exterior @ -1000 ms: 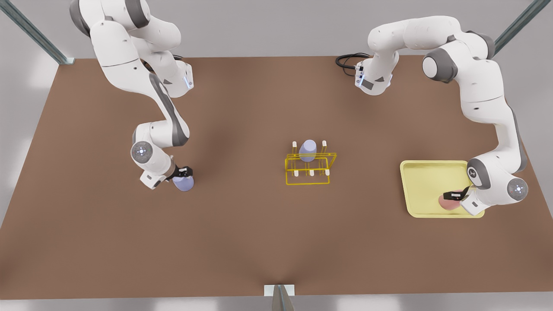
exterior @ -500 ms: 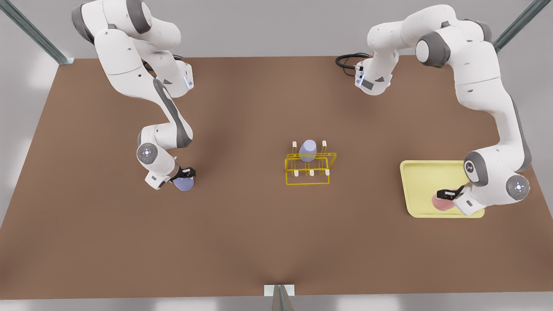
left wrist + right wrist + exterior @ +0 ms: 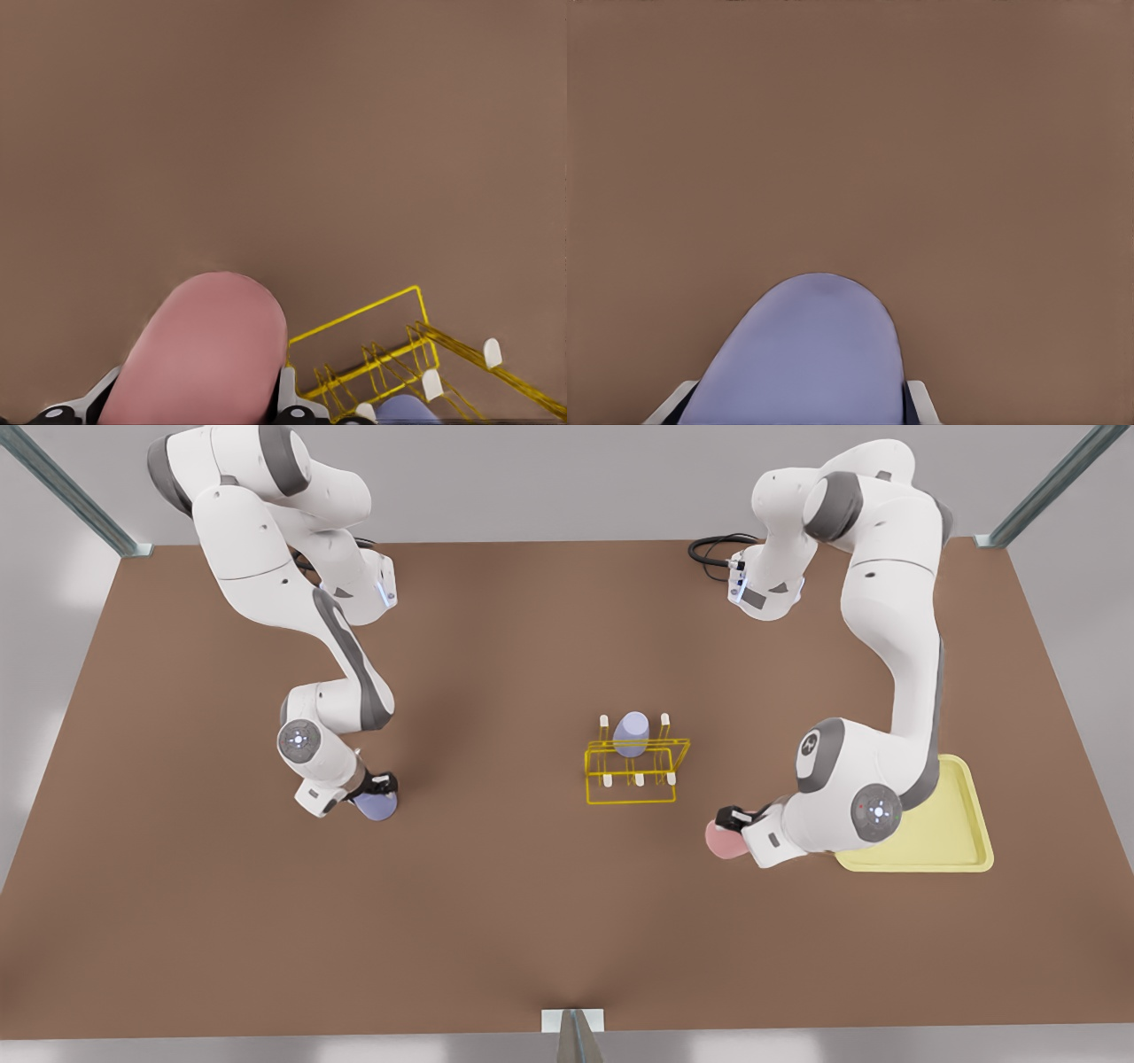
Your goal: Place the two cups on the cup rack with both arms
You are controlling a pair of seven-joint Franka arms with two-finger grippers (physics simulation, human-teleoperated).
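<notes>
Left gripper [image 3: 732, 817] pinches the pink cup [image 3: 725, 841] between tray [image 3: 961, 841] and cup rack [image 3: 634, 771]; right gripper [image 3: 379, 785] clamps a lavender cup [image 3: 377, 805] well apart; another lavender cup [image 3: 631, 732] sits on the rack.

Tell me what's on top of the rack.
One lavender cup sits on the rack at its far middle peg, which it covers. Five white-tipped pegs stand bare.

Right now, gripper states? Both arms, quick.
Left gripper: shut on the pink cup, off the tray, near the cup rack.
Right gripper: shut on the lavender cup, low over the table.
</notes>
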